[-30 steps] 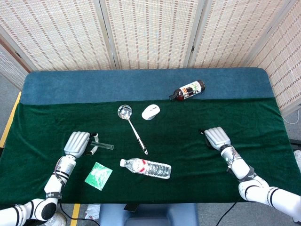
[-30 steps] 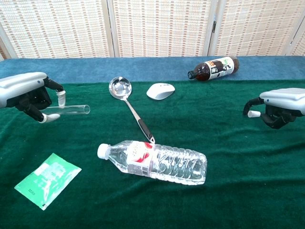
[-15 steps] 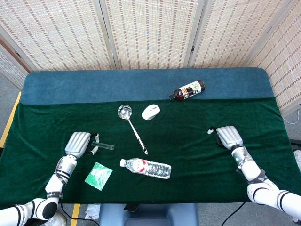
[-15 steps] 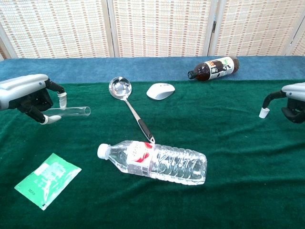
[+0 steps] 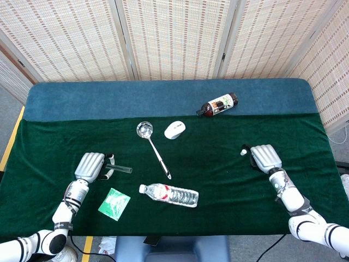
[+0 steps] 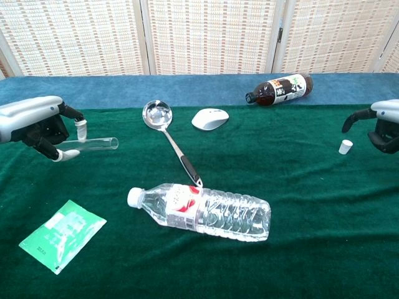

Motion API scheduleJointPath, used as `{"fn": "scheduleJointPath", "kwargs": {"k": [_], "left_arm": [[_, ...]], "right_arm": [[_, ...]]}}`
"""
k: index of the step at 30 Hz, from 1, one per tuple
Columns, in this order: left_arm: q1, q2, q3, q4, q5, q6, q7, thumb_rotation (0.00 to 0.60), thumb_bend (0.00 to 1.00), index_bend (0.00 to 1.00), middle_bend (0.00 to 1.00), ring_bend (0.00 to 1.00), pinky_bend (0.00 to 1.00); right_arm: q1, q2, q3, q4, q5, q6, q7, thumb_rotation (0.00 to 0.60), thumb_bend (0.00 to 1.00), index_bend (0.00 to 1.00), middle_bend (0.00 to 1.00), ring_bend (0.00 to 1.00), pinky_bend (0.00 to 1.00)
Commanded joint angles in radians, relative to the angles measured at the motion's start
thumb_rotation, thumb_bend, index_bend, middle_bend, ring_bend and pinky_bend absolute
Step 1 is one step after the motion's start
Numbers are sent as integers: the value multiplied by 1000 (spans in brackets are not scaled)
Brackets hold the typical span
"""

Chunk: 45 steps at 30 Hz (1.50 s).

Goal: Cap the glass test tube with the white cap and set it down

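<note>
The glass test tube (image 6: 95, 144) lies level at the far left with its open end pointing right; my left hand (image 6: 34, 124) pinches its closed end. From the head view, the left hand (image 5: 90, 165) and the tube (image 5: 122, 170) sit near the table's left front. The small white cap (image 6: 345, 146) stands on the green cloth at the far right, also seen as the cap (image 5: 242, 153) from above. My right hand (image 6: 381, 124) hovers just right of it, one finger arched over but apart from the cap, holding nothing. The right hand (image 5: 265, 157) is beside the cap.
A plastic water bottle (image 6: 202, 210) lies in the front middle, with a steel ladle (image 6: 168, 138) behind it. A white computer mouse (image 6: 210, 118), a dark bottle (image 6: 280, 89) and a green packet (image 6: 61, 235) also lie on the table (image 6: 293, 249).
My right hand has let go of the white cap and drawn back to the right; the cap now stands on the cloth. The left hand with the tube has barely moved.
</note>
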Motion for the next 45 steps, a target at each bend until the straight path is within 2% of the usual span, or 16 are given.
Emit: {"fn": "scheduleJointPath", "kwargs": {"k": [1,2,5,6,8,10,12,15,17,19,23,29,45], "left_arm": [[1,1,-1,1,0,0,-4,600,446,676,973,969,896],[0,2,-2,1,-1,-2,-6,600,447,676,973,969,896],[0,3,-3,2,1,-3,-11,600,446,676,973,970,896],[-1,3,-3,1,2,-3,-12,600,446,676,973,969,896],[-1,2,-2,1,4,-3,-12,600,447,676,973,970,896],[0,1,-1,-1,6,-2,-13,600,446,676,973,969,896],[2,1,0,-2,6,-1,-13,600,446,676,973,970,896],[5,1,2,-4,6,1,-13,600,446,676,973,969,897],[6,4,3,-7,6,2,-15,600,446,676,973,970,896],[8,6,2,-10,6,4,-16,600,446,676,973,969,896],[10,10,3,-17,6,7,-14,600,446,676,973,970,896],[12,11,3,-21,1,9,-7,600,446,676,973,970,896],[3,1,-1,-15,-23,-3,14,600,446,676,973,969,897]], "right_arm": [[-19,28,8,-28,-7,36,11,600,825,222,871,1000,934],[-24,36,9,-35,-3,45,6,600,779,201,829,999,891],[-41,55,11,-56,28,78,-39,587,440,73,682,920,754],[-46,60,12,-67,47,85,-60,565,348,35,654,887,726],[-50,71,13,-85,75,91,-90,494,272,0,642,883,715],[-53,71,15,-86,78,106,-105,473,266,0,677,941,742],[-58,70,17,-88,72,115,-91,470,265,0,753,996,815],[-61,62,12,-60,30,131,-70,472,259,5,837,1000,911],[-60,51,9,-35,0,139,-53,475,249,56,881,1000,960],[-56,38,6,-5,-28,134,-23,477,248,177,926,1000,995],[-37,6,-1,66,-61,108,-3,488,247,324,979,1000,1000],[-15,-50,11,150,-58,80,4,493,247,404,1000,1000,1000],[59,-180,39,317,-43,-26,29,493,365,454,1000,1000,1000]]}}
